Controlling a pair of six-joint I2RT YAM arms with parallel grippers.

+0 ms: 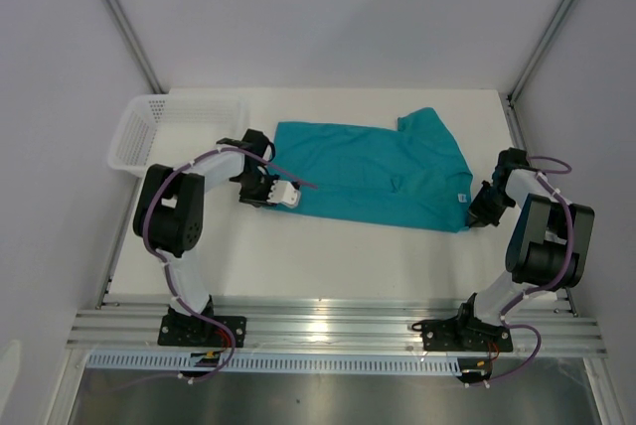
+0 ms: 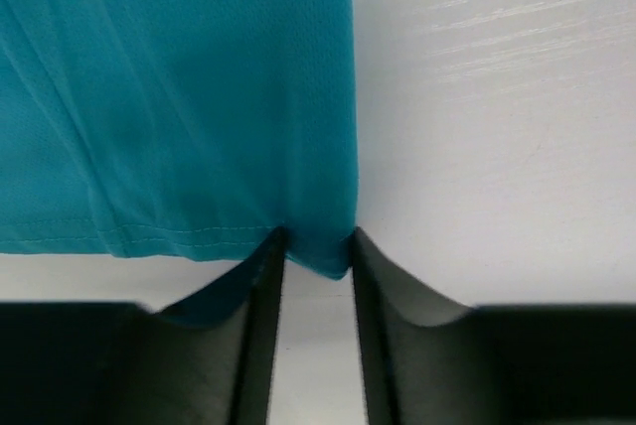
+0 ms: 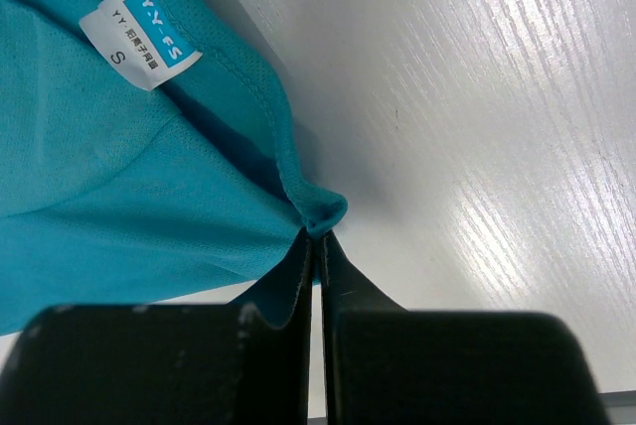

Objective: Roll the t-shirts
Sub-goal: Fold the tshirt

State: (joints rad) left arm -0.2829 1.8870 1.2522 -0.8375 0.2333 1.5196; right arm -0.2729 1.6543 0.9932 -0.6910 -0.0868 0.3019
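One teal t-shirt [image 1: 373,172] lay spread flat on the white table [image 1: 397,256], label [image 3: 139,33] end toward the right. Right gripper [image 3: 318,236] was clamped on its edge near the label. Left gripper [image 2: 316,246] jaws stood apart, the hem corner between them.

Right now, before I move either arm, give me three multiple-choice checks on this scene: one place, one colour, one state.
1. Where is the basket? A far left corner of the table; B between the arms; C on the shirt.
2. What colour is the shirt? A red; B teal; C white.
3. How is the right gripper? A wide open; B shut on the shirt's neck edge; C out of view.
Key: 1A, the top view shows it there; 2B, teal in every view; 3B, it pinches cloth near the label.
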